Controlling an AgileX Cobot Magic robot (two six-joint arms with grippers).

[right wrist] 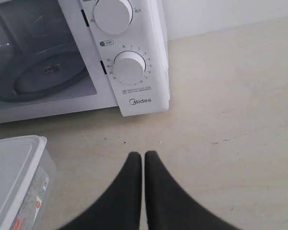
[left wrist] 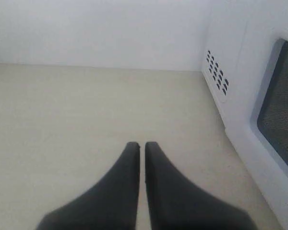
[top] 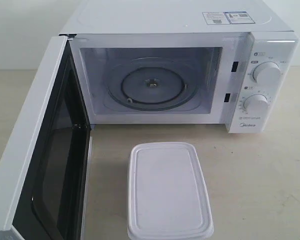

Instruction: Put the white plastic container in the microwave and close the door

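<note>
- Microwave (top: 165, 17) sits at 12 o'clock on the table (top: 260, 180). Its cavity is open and the glass turntable (top: 152, 86) is bare.
- Door (top: 20, 150) is swung wide toward 8 o'clock of the cavity, with the black inner frame facing the opening.
- Container (top: 169, 190) lies flat on the table with its lid on, at 6 o'clock from the cavity mouth. It is near the microwave but not touching it, and the door stands apart at its 9 o'clock.
- Two dials (top: 266, 73) are stacked at 3 o'clock of the cavity.
- Left claw (left wrist: 141, 146) is narrow — fingers nearly together with only a thin slit between them, holding nothing. It is over bare table, and the door's dark window (left wrist: 283, 120) is off to one side.
- Right claw (right wrist: 143, 155) is also narrow and empty, over bare table. A container corner with its red-marked label (right wrist: 38, 201) is in the same view, apart from the fingertips.
</note>
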